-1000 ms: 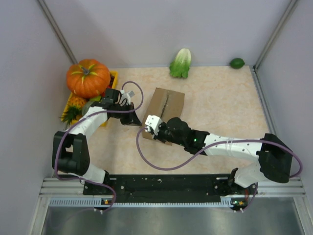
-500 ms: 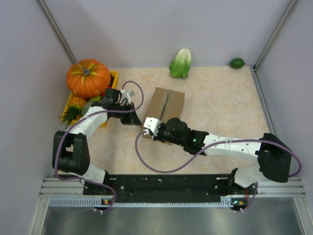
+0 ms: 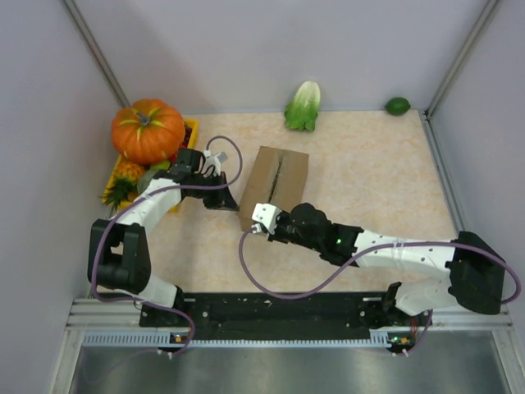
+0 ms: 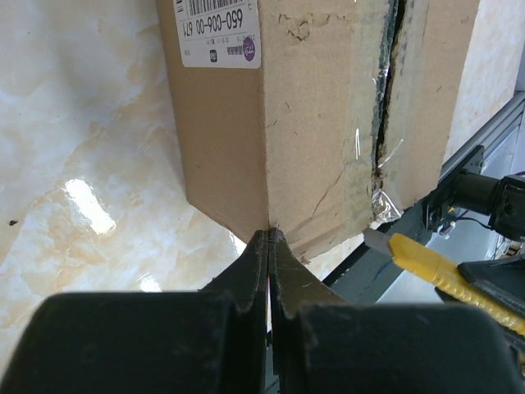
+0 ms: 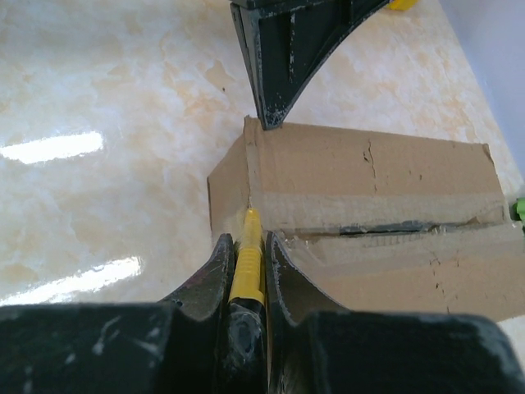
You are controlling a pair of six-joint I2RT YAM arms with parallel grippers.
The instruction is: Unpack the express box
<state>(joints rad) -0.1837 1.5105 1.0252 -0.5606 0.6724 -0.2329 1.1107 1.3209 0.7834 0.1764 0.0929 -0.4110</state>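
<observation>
Your brown corrugated-cardboard express box (image 3: 275, 182) sat mid-table, top face up, all flaps down, well apart from the orange pumpkin (image 3: 148, 130) at the far left. Its taped centre seam (image 4: 385, 107) showed a dark gap with ragged clear tape, so I judged the cut as partly made at most. The white printed label (image 4: 217, 33) was on the side wall facing your left wrist.

Treat this box as stiff along edges and corners but easy to dent on the flat panels. Its weight couldn't be read from these views, and it looked free to skate on the glossy marble-patterned tabletop (image 3: 369, 172).

Your left gripper (image 4: 269, 238) had its fingers pressed flat together with nothing between them, tips right against the box's near lower corner: a brace, not a grasp. That was the sensible spot, since a corner takes a push without buckling.

Your right gripper (image 5: 246, 256) was clamped on a yellow-handled utility knife (image 5: 246, 271), tip meeting the end of the box right at the seam.

Once the tape gives, I'd take a flap by its free edge beside the seam and pinch lightly, because corrugated board creases.
</observation>
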